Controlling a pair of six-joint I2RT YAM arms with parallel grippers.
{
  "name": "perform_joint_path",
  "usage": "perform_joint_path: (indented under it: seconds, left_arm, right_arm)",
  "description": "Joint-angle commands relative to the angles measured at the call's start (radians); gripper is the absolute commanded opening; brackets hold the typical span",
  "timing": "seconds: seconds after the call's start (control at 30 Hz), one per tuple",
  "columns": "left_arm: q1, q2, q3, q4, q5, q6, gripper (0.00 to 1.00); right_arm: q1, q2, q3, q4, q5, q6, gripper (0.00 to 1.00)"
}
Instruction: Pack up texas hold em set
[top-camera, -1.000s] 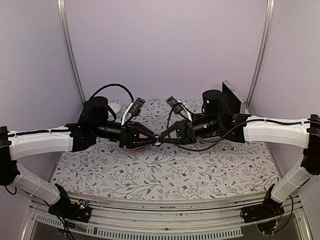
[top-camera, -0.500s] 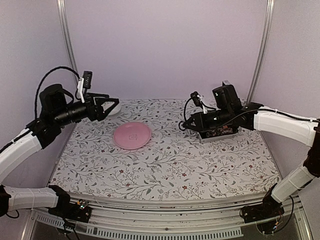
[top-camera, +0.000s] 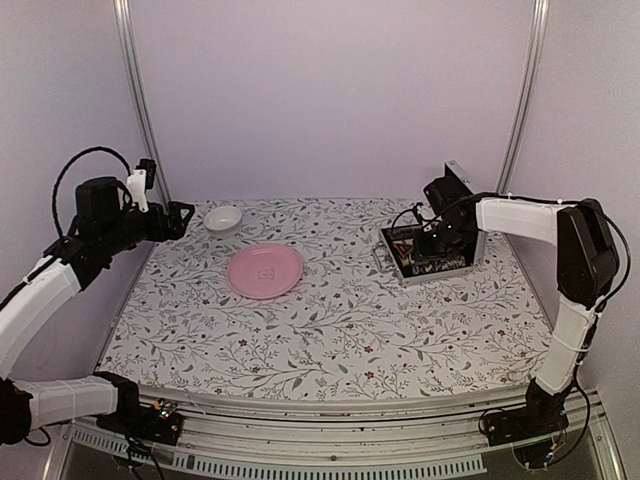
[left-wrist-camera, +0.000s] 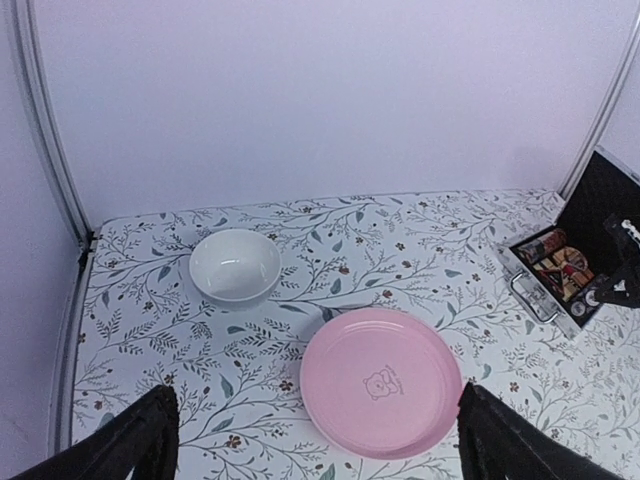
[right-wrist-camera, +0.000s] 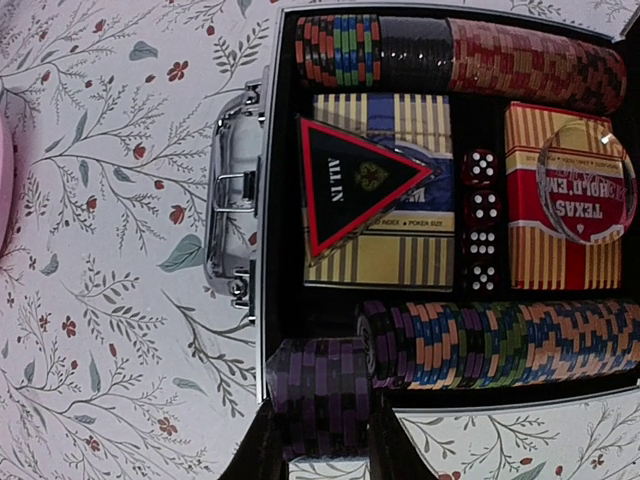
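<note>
My right gripper (right-wrist-camera: 320, 455) grips dark purple chip stack (right-wrist-camera: 320, 385) to fill far-right silver metal case (right-wrist-camera: 235, 200); left gripper (top-camera: 182, 214) splayed.

Upright lid (top-camera: 457, 180) walls the case (top-camera: 398, 262) on the right (pink plate (top-camera: 265, 270) lies well left), leaving its near side open.

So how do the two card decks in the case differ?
Colour: the blue deck against the red deck. Load: the black triangular marker lies on the blue deck, a clear round disc on the red deck. Both have yellow stripes and lie flat in the case, dice between them.
</note>
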Motion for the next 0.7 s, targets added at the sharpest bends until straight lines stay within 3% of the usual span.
perform_joint_path:
  seconds: [0.0, 0.67]
  left_arm:
    - [0.014, -0.001, -0.006, -0.001, -0.059, 0.057, 0.97]
    - [0.012, 0.007, -0.003, 0.001, -0.002, 0.054, 0.97]
  right_arm:
    - [0.0, 0.043, 0.075, -0.039, 0.061, -0.04, 0.02]
    - [-0.001, 0.103, 0.1, -0.064, 0.002, -0.045, 0.02]
